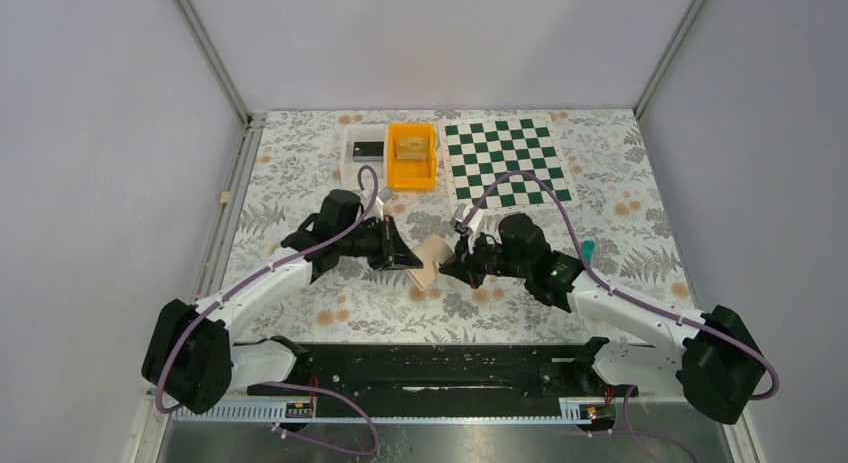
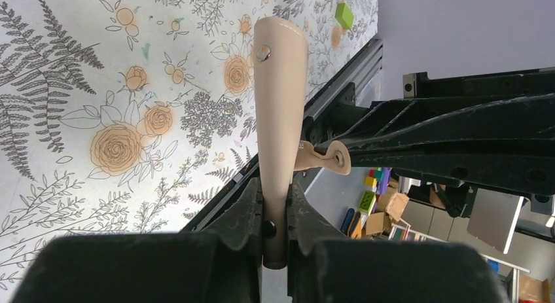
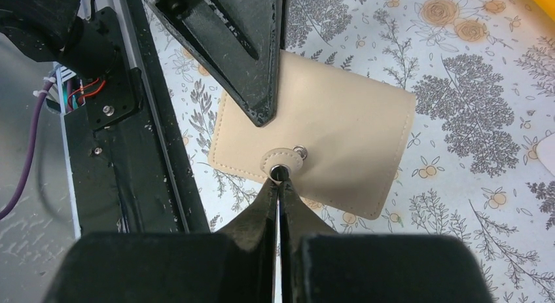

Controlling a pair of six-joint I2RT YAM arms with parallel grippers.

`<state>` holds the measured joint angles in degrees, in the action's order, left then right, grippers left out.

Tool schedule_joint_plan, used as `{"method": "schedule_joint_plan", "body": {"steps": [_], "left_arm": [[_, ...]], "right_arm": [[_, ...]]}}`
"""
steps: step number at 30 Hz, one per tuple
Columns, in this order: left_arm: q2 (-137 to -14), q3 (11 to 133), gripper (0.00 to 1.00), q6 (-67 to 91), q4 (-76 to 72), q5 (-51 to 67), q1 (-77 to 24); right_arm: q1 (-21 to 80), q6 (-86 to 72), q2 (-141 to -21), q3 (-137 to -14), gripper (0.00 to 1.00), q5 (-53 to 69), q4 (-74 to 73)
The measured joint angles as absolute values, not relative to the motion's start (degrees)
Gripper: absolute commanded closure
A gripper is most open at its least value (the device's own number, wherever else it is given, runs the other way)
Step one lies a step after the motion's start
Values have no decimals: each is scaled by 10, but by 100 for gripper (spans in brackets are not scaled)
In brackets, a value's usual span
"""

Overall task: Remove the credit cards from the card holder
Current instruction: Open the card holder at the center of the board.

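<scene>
Fig. Grey-walled enclosure; table covered by a floral-print cloth (image 1: 300, 183).

**Left two-finger gripper** (image 2: 275, 214): jaws narrow, clamped on the lower edge of the beige, leather-like folded card holder (image 2: 280, 106), which is seen edge-on here and stands out from the fingers over the cloth.

**Right two-finger gripper** (image 3: 279, 182): fingers pressed together, tips nipping the small round closure tab (image 3: 283, 162) with its metal snap. In the left wrist view the tab (image 2: 325, 156) curls away from the holder's face.

**Position:** in the overhead view the card holder (image 1: 430, 261) sits between the two grippers, near the table's middle. It is held clear of the cloth.

**Step in hand (judged):** undoing the snap.
- The pull should run straight away from the face, against a firm left clamp.
- A sideways tug risks twisting the holder out of the left fingers.
- The right grip is shallow and could slip off the tab.

**Containers:**
- The holder is folded shut, and no cards show.
- The orange plastic bin (image 1: 411, 173) at the far edge holds something pale that cannot be made out.
- The white tray (image 1: 349, 153), just beside the bin, carries a dark flat rectangular item (image 1: 366, 148).

**Also present:** a green-and-white chequered board (image 1: 507, 161) lies to the right of the bin.
</scene>
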<state>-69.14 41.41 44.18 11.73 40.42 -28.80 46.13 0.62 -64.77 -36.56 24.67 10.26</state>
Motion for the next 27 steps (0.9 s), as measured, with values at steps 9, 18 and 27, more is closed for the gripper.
{"method": "schedule_joint_plan", "body": {"steps": [9, 18, 27], "left_arm": [[-696, 404, 100, 451, 102, 395, -288], [-670, 390, 100, 463, 98, 355, -288], [-588, 387, 100, 435, 159, 228, -286]], "right_arm": [[462, 1, -638, -338, 100, 216, 132], [465, -65, -618, -303, 58, 165, 161], [465, -276, -622, -424, 59, 133, 72]]}}
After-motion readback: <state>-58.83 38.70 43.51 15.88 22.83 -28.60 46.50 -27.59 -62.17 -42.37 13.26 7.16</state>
